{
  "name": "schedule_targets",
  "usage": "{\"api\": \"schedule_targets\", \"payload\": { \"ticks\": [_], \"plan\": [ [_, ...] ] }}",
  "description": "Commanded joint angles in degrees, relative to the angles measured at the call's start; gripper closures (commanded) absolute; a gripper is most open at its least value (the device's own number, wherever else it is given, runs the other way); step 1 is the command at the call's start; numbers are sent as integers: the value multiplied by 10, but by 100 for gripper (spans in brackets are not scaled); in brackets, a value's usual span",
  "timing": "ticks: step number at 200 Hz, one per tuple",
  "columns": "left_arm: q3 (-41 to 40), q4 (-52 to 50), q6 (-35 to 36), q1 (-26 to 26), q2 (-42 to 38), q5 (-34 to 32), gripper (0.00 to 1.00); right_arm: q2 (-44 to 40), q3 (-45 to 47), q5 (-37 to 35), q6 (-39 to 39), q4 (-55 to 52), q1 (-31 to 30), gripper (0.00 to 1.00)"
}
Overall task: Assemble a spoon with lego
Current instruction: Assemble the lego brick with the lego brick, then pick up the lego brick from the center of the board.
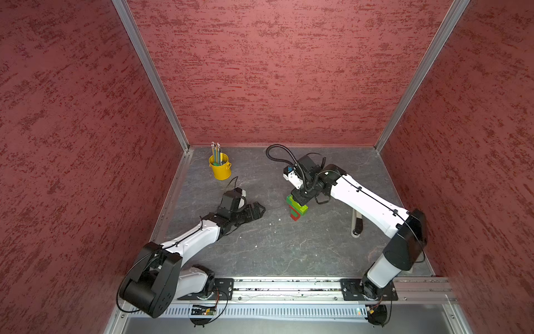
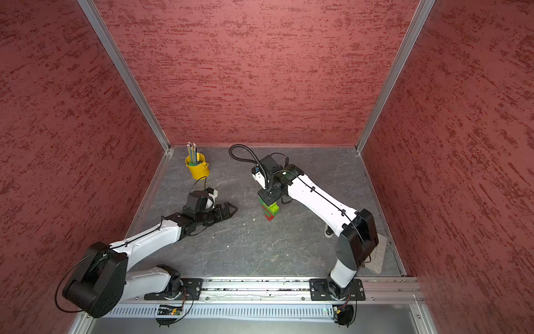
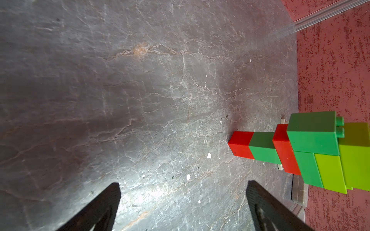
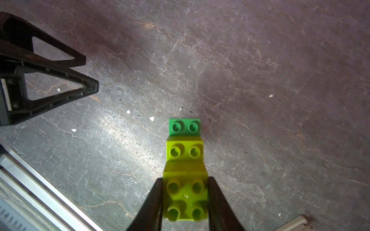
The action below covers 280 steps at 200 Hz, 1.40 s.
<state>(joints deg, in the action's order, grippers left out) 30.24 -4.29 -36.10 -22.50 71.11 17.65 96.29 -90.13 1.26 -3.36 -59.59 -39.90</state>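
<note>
Spoon (image 1: 296,206) stands upright near the middle of the table (image 1: 289,254). Its narrow red-and-green handle points down and its red end sits at the table surface (best seen from the left wrist (image 3: 300,152)). The stepped dark-green and lime-green head is on top. The right hand (image 4: 185,180) reaches down from above, and its two fingers are clamped on the sides of the top lime-green brick (image 4: 185,200), whose four studs show between them. In both top views this hand (image 2: 267,196) covers the top of the spoon (image 2: 270,208).

The left hand (image 1: 255,211) lies low over the table on the spoon's left, pointing toward it but well apart. Its fingers are spread wide with nothing between them (image 3: 183,185).

A yellow bucket (image 1: 221,169) of pencils (image 1: 216,150) stands near the back left corner. A white-and-black tool (image 1: 357,224) lies on the table partly under the right arm.
</note>
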Motion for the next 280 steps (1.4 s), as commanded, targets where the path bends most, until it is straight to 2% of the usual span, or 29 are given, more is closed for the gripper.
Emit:
{"api": "schedule_targets", "payload": {
  "ticks": [1,17,37,131,205,227,255,280],
  "plan": [
    [10,-9,13,3,-11,-10,0,21,-2,-10,8,-58,2,59],
    [13,-7,13,3,-8,-10,0,21,-16,-13,9,-61,2,53],
    [15,-9,13,3,-5,-8,0,26,-25,-8,13,-51,0,51],
    [17,-24,17,3,-25,-16,0,87,-46,-6,-14,-46,-3,53],
    [17,-32,18,4,-31,-21,0,96,-54,-4,-17,-57,-2,71],
    [16,-29,18,5,-29,-18,0,89,-47,3,-17,-55,2,73],
    [17,-33,18,4,-32,-19,0,69,-42,53,-17,-30,23,75],
    [20,-35,19,5,-33,-19,0,43,-27,148,-12,16,60,75]
  ]
}}
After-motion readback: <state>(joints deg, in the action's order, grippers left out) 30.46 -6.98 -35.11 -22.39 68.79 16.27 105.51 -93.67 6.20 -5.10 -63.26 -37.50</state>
